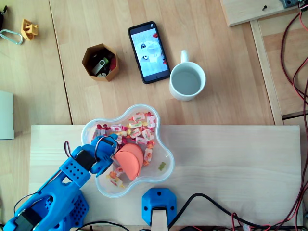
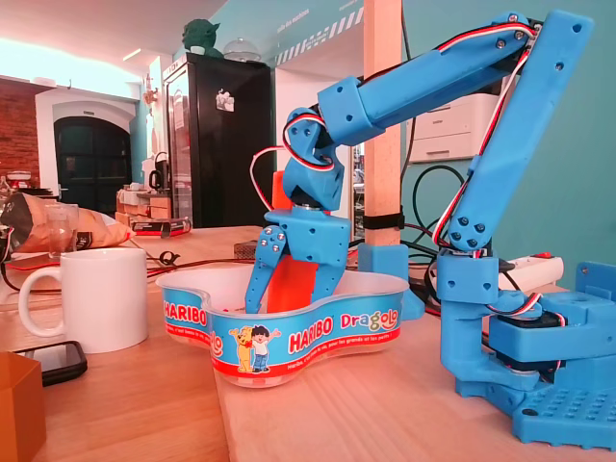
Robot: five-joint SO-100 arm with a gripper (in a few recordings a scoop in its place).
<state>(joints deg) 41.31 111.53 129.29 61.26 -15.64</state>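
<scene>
Wrapped sweets [image 1: 138,127] filled the clear lobed plastic tub [image 1: 167,159] at the overhead view's lower centre. The blue gripper [image 1: 118,153] sat among them, jaws parted, nothing visibly clamped. The pale wooden board [image 1: 231,163] lay open to the right.

In the fixed view the gripper [image 2: 272,296] hung close inside the tub's wall [image 2: 318,342]. I judged a sideways push could tip the tub.
</scene>
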